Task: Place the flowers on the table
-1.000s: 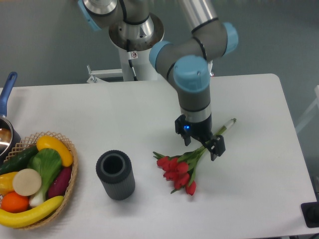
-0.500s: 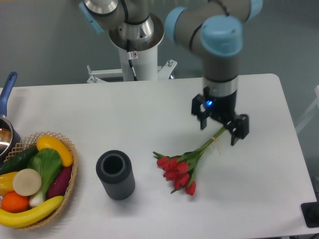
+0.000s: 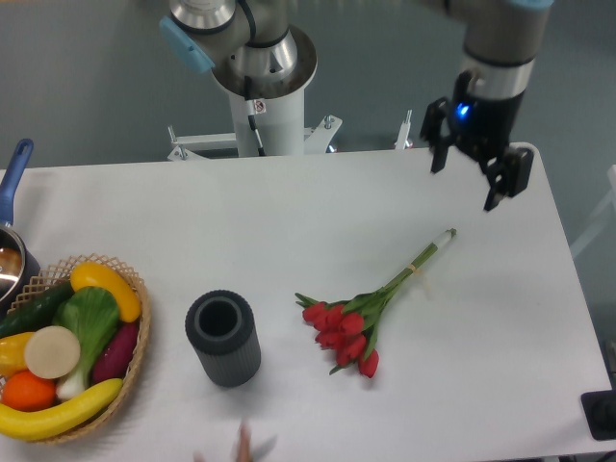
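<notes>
Hanging above the far right part of the table (image 3: 289, 207), the gripper (image 3: 476, 173) has its two black fingers (image 3: 505, 178) spread apart with nothing between them. A blue light glows on the wrist just above them. It sits well clear of the flowers (image 3: 358, 322), up and to the right of the stem ends.

Flowers lie flat on the white tabletop, right of centre. Red buds bunch at the lower left of the bundle, towards the near edge; the thin green stems run diagonally up and right, ending in a pale tip. A tie shows around the stems about partway along. Nothing touches the bunch.

Left of the flowers, apart from them, the dark grey ribbed vase (image 3: 223, 338) stands upright with its mouth open to the camera.

Further left, at the table's near-left edge, a woven basket (image 3: 135, 342) holds mixed produce: a banana (image 3: 53, 412), an orange-coloured fruit, a cucumber, a leafy green piece, a purple item and a yellow one. Behind it, a pot with a blue handle (image 3: 13, 178) is cut off by the frame edge.

Robot base column (image 3: 260, 87) stands behind the far table edge. A blurred pinkish shape (image 3: 243, 445) shows at the bottom edge; can't tell what it is.
</notes>
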Controlling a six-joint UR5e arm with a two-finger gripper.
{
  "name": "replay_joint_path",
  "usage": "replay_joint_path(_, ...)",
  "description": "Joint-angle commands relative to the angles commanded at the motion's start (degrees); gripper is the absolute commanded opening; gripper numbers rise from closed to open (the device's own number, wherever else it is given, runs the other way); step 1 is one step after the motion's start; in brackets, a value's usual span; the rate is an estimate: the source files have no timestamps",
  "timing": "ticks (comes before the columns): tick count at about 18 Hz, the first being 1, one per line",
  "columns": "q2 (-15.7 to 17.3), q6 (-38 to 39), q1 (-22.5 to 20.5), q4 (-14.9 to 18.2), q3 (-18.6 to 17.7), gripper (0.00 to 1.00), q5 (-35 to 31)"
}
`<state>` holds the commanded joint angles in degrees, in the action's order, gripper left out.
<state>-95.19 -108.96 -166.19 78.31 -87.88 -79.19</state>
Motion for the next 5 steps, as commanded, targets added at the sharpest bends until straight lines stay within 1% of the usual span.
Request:
replay_joint_path(3, 1.8, -5.1, -3.3, 0.0, -2.0, 1.0, 2.3)
replay_joint_path(5, 2.2, -5.3, -3.6, 0.0, -2.6, 1.0, 3.3)
